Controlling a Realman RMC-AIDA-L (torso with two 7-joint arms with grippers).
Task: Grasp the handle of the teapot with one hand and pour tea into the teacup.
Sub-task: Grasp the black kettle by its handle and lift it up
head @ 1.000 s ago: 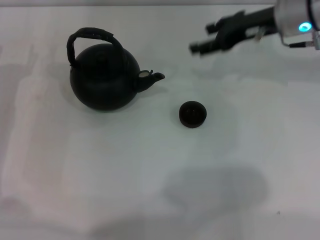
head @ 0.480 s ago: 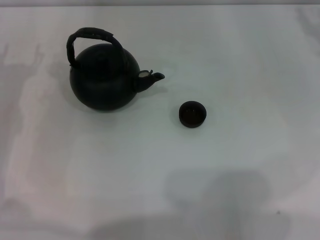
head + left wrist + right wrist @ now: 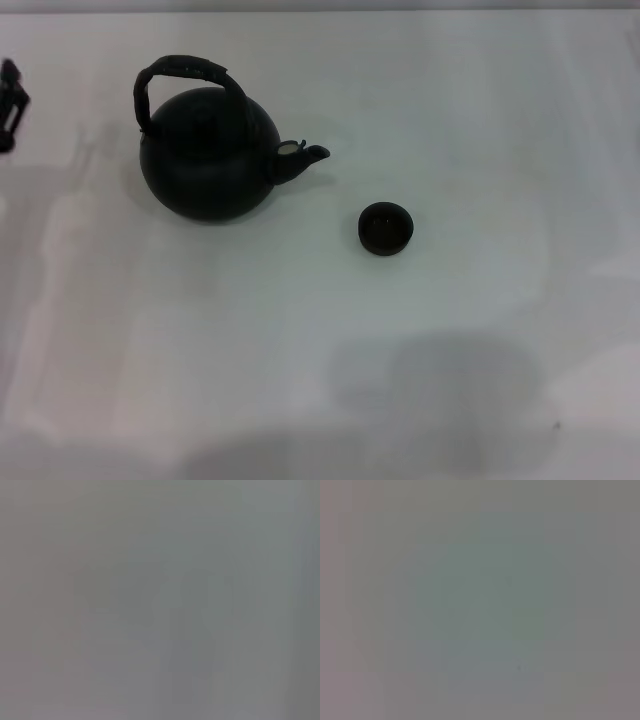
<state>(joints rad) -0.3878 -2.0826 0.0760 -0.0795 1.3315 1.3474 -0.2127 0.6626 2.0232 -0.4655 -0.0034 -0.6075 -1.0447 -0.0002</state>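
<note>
Two things of the task stand on the white table (image 3: 480, 120), and no label, brand or writing can be read on either. Going from the left edge of the head view, a small dark part of the left gripper (image 3: 10, 105) pokes into view, well apart from everything else; too little of it shows to tell whether its fingers are apart or together. Next comes the teapot (image 3: 208, 155), upright, its round matte-black body resting on the table with the handle (image 3: 180, 72) arched over its top and nothing touching it. Its short spout, with a pale spot at the base, points toward the right. Near the spout tip, a little nearer the robot, sits the teacup (image 3: 385, 228), upright. Both wrist views show only a plain grey blur.
</note>
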